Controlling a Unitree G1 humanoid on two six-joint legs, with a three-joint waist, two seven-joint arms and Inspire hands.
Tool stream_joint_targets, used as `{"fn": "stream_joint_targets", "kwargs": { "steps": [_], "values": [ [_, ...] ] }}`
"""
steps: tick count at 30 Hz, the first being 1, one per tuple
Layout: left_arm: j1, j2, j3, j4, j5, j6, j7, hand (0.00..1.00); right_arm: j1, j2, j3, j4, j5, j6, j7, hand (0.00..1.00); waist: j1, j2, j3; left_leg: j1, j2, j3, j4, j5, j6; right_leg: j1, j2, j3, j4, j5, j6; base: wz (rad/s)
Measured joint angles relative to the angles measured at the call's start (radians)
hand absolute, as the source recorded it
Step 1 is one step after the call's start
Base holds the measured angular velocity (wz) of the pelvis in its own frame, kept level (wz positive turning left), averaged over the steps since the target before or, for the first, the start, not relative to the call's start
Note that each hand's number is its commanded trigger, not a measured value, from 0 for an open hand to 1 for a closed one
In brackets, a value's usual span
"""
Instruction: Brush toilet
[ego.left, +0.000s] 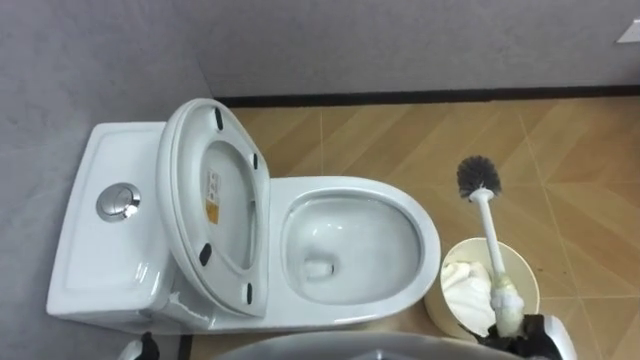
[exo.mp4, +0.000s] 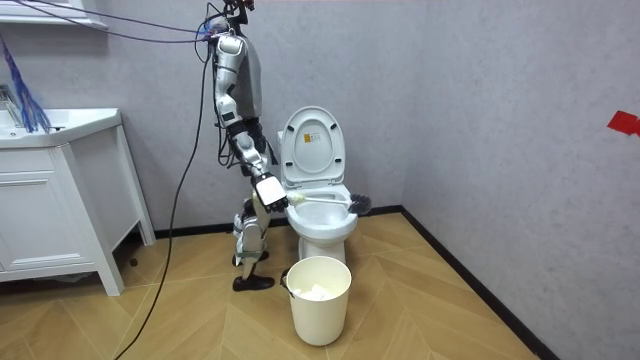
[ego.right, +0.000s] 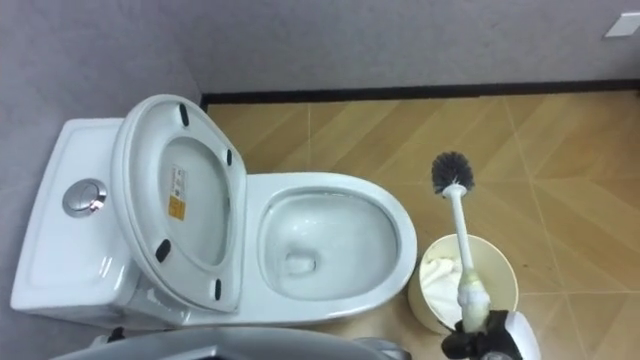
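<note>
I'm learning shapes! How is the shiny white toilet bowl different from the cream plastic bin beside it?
The shiny white toilet bowl is egg-shaped, while the cream plastic bin is round. The bowl is bright white and the bin is a yellowish cream. The bowl looks bare inside, but the bin holds crumpled white stuff. Both are open on top.

Bathroom under soft, even indoor light from overhead; no hard shadows. Glazed toilet (ego.left: 350, 185) bright white, w/ gentle sheen along rim and pale glare patch inside bowl. Chrome flush button (ego.left: 118, 202) glints. Raised lid (ego.left: 215, 200) slightly shaded on inner face. Grey wall (ego.left: 400, 40) matte, flat-lit, dimmer twd left corner. Wood floor (exo.mp4: 450, 300) has faint sheen in room view; thin shadows under bin (exo.mp4: 320, 310) & cabinet (exo.mp4: 50, 220). White handle of brush (ego.left: 487, 225) reads bright, bristles dark.
</note>
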Motion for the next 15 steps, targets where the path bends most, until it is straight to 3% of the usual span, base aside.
{"fn": "stream_joint_targets", "kwargs": {
  "steps": [15],
  "values": [
    [0.019,-0.002,0.051,0.003,0.001,0.013,-0.049,0.0,-0.028,0.0,-0.017,0.136,0.082,0.023,0.003,1.0,0.012,-0.007,0.0021,-0.009,0.001,-0.004,-0.001,0.0,0.0,-0.013,0.001,-0.006,0.003,0.001,0.001,0.01]
  ]
}}
